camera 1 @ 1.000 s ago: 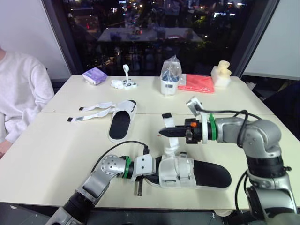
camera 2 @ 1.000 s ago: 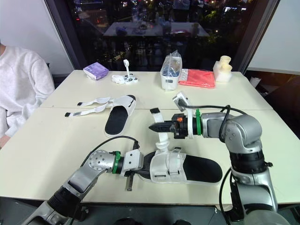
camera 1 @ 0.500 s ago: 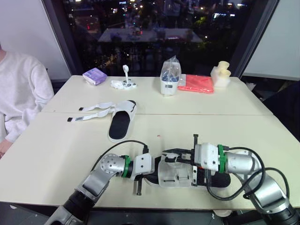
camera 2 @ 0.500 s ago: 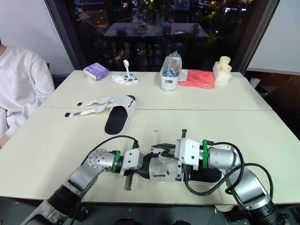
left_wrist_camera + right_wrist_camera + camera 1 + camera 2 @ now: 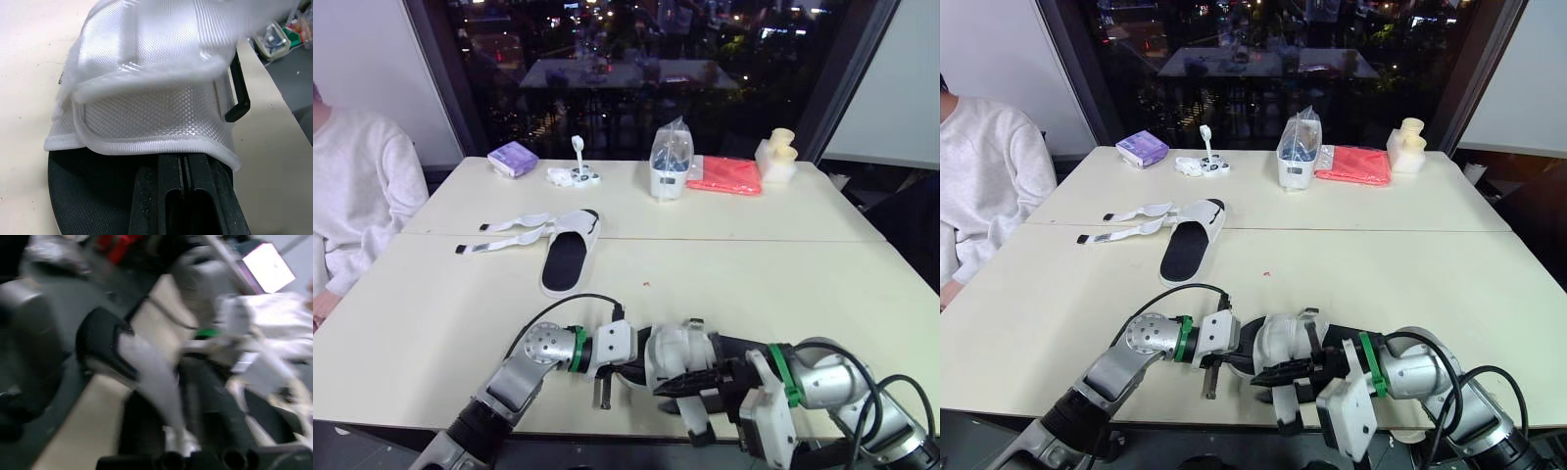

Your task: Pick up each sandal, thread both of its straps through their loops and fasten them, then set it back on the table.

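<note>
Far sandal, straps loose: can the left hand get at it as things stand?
Probably not yet. The left hand is shut on the near sandal at the front edge of the table; the far sandal lies beyond it, though nothing blocks the path.

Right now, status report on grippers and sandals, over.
Left gripper shut at toe of near sandal. Right gripper beside its straps. Far sandal lies unfastened.

sandal (image 5: 668,351) heel hidden behind right arm (image 5: 818,377), person (image 5: 357,186) cut off at edge
</note>
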You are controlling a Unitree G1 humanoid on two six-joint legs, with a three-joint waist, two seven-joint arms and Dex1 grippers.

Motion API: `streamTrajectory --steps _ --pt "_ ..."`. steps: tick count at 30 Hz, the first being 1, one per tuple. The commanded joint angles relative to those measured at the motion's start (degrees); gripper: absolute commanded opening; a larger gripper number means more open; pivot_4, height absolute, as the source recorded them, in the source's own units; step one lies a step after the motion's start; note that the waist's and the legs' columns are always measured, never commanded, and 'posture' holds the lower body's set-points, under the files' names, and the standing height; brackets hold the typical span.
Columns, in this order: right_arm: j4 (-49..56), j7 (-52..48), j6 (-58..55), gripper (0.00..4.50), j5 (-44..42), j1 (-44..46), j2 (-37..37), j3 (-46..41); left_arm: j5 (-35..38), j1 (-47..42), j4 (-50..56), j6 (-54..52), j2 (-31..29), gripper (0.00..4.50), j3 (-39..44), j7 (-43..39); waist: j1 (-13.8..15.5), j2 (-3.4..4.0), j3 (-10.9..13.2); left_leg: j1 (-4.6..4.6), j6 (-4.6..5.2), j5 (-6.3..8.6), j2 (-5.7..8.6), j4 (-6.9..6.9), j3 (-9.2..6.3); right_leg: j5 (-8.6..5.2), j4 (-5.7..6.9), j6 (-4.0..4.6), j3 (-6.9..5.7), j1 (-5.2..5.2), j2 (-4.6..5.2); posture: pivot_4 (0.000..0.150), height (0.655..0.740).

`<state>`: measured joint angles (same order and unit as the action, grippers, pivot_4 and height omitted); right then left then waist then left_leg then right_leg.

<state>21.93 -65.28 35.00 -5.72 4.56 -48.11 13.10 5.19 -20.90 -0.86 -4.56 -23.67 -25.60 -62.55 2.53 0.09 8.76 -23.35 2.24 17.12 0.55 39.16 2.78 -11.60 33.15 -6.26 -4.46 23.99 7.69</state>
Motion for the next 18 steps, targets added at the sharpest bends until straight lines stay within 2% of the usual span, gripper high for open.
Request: streamTrajectory --steps 1,4,8,11,13,18 --pt "-0.09 -0.96 5.56 2.89 1.68 -3.24 -4.03 -0.82 -2.80 2.41 -4.09 -3.22 -0.15 0.00 -3.73 -0.34 0.13 0.00 0.00 0.00 0.00 0.00 0.01 0.00 0.00 0.00 0.00 0.00 0.00 -0.01 0.01 0.150 0.7400" --pt "-1.17 -0.48 8.55 4.46 3.45 -5.38 -6.90 -1.26 -2.82 2.42 -4.08 -3.29 0.00 0.00 -3.77 -0.34 0.14 0.00 0.00 0.02 0.00 0.00 0.01 0.00 0.00 0.00 -0.02 0.00 -0.01 -0.03 0.01 0.150 0.7400" --pt "-8.07 -1.40 13.71 4.46 2.81 -10.89 -15.20 -5.24 -2.79 2.48 -4.18 -3.13 0.05 0.00 -3.75 -0.37 0.43 0.00 0.00 0.05 0.00 0.00 0.01 0.01 0.00 0.00 -0.04 0.01 -0.01 -0.11 0.01 0.150 0.7400" --pt "-11.58 -1.52 12.77 4.46 -1.15 -14.08 -19.30 -7.42 -2.99 2.54 -4.20 -2.71 0.05 0.00 -3.78 -0.32 0.50 0.01 0.00 0.08 0.00 0.00 0.01 0.01 0.00 0.00 -0.05 0.01 -0.01 -0.13 0.02 0.150 0.7400" --pt "-11.60 -1.45 7.73 4.46 -5.76 -15.11 -20.39 -8.65 -3.17 2.45 -4.29 -2.44 0.06 0.00 -3.78 -0.25 0.56 0.03 -0.01 0.10 0.00 0.00 -0.02 0.01 -0.02 0.00 -0.05 0.01 -0.01 -0.19 0.00 0.150 0.7400" --pt "-3.51 -2.26 -23.00 4.46 -24.67 -15.65 -25.14 -11.89 -3.35 2.62 -4.04 -2.51 0.23 0.00 -3.78 0.42 0.69 0.10 0.00 0.16 0.00 0.00 -0.04 0.01 -0.07 0.01 -0.06 0.03 -0.01 -0.45 0.13 0.150 0.7400"
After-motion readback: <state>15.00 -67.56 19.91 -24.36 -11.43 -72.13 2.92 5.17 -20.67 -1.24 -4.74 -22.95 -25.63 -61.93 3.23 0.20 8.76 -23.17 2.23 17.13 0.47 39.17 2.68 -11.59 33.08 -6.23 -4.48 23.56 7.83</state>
